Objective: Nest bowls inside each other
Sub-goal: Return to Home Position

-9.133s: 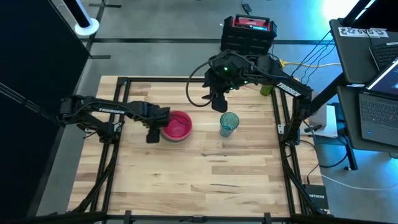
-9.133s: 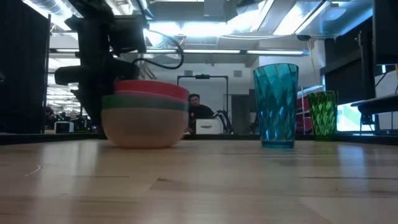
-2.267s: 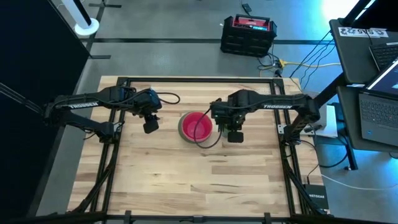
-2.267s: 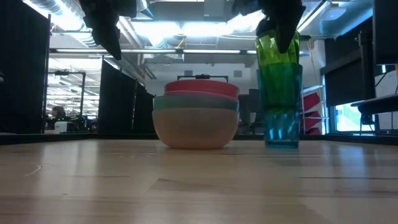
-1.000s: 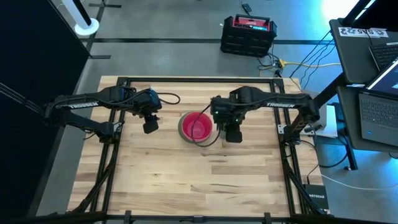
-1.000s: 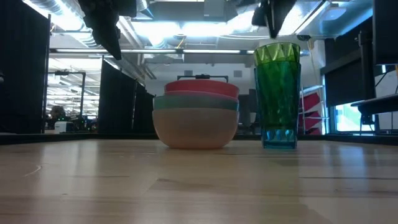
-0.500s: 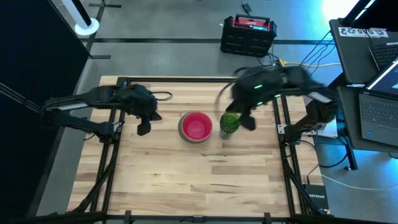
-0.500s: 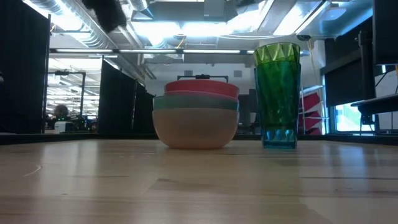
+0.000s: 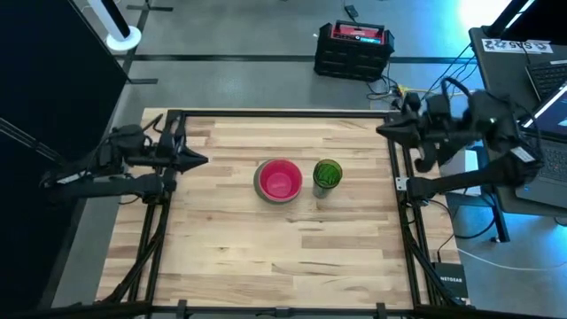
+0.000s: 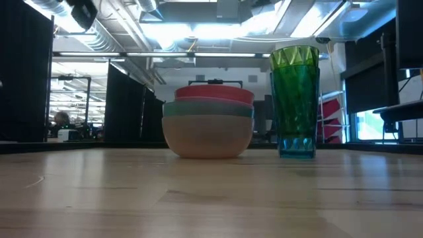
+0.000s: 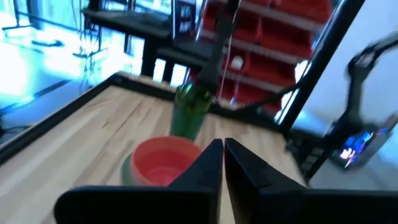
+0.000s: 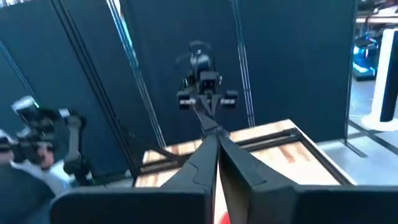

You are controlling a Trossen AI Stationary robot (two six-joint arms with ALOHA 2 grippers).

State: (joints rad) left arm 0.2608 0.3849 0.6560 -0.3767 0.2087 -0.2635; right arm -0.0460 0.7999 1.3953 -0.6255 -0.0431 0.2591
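Observation:
The bowls [image 9: 279, 180] stand nested in one stack at the table's middle: a coral pink one on top [image 10: 214, 94], a green one under it, and a large pale pink one [image 10: 207, 135] resting on the wood. My left gripper [image 9: 202, 161] is drawn back at the table's left edge, shut and pointing level at the stack [image 11: 163, 163]. My right gripper [image 9: 383, 131] is raised at the right edge, shut and pointing level across the table. Both wrist views show the shut fingers with nothing between them, left [image 11: 222, 155] and right [image 12: 216, 148].
A green cup sits inside a tall teal cup [image 9: 327, 175] just right of the bowls [image 10: 295, 99]. Black frame rails run along the table's left and right edges [image 9: 397, 168]. The wood in front of the stack is bare.
Both arms have pulled away from the table's middle. My left gripper has gone toward the left edge and tipped up from pointing down to level. My right gripper has risen from above the cups, gone toward the right edge and tipped up level. The bowl stack has moved right, and the green cup has gone from the back right into the teal cup.

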